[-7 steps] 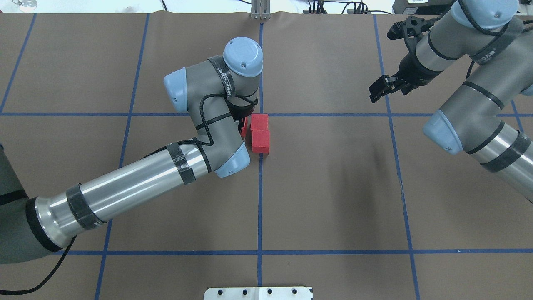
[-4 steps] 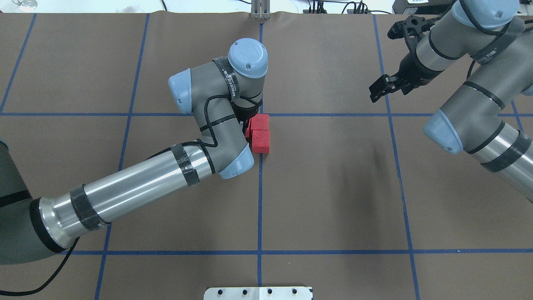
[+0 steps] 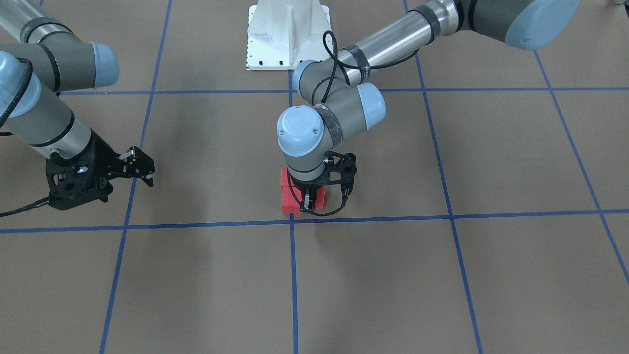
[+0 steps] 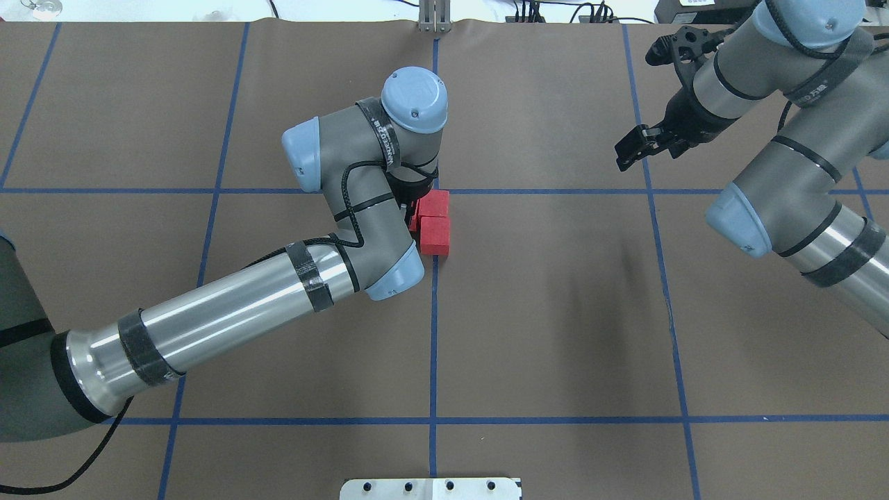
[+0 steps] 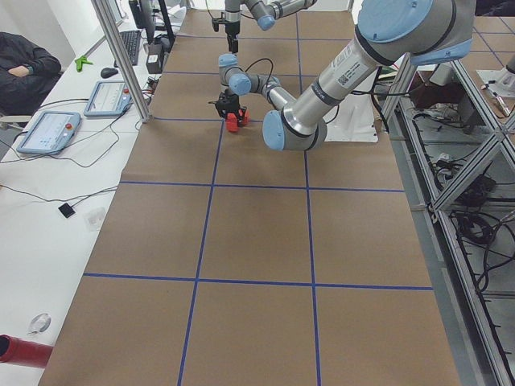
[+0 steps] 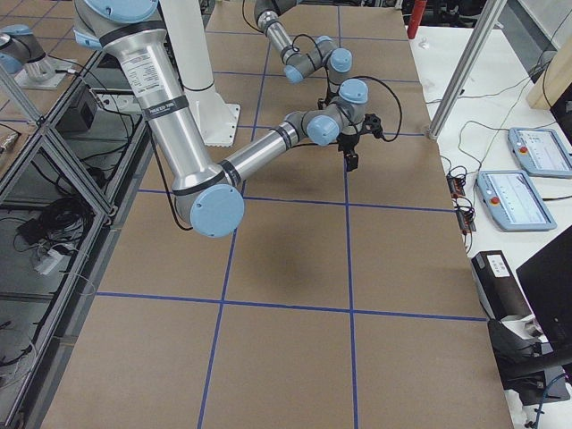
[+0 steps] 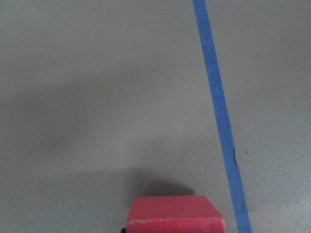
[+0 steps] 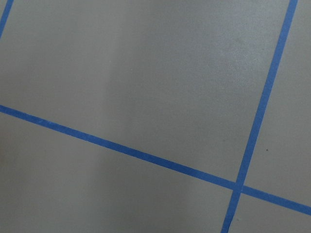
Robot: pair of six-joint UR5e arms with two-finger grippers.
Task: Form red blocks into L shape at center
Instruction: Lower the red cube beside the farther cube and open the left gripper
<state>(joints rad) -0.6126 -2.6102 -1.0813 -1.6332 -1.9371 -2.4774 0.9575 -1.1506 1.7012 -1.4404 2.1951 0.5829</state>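
Observation:
Two red blocks (image 4: 435, 235) lie touching in a column just on the robot's side of the center crossing (image 4: 435, 191) of blue tape. A third red block (image 4: 414, 223) sits against their left side, mostly hidden under my left wrist. In the front view my left gripper (image 3: 307, 203) points straight down, shut on that third red block (image 3: 318, 198), low at the table beside the others (image 3: 290, 202). The left wrist view shows the held block (image 7: 175, 216) at its bottom edge. My right gripper (image 4: 628, 154) is open and empty, hovering far right.
The white robot base plate (image 4: 430, 488) is at the near edge. A metal bracket (image 4: 434, 17) stands at the far edge on the centre line. Blue tape lines (image 8: 146, 155) cross the brown surface. Operator desks with tablets (image 5: 48, 129) lie beyond the table.
My left gripper has moved right with the third red block, bringing it against the left side of the two-block column. The right arm has not moved.

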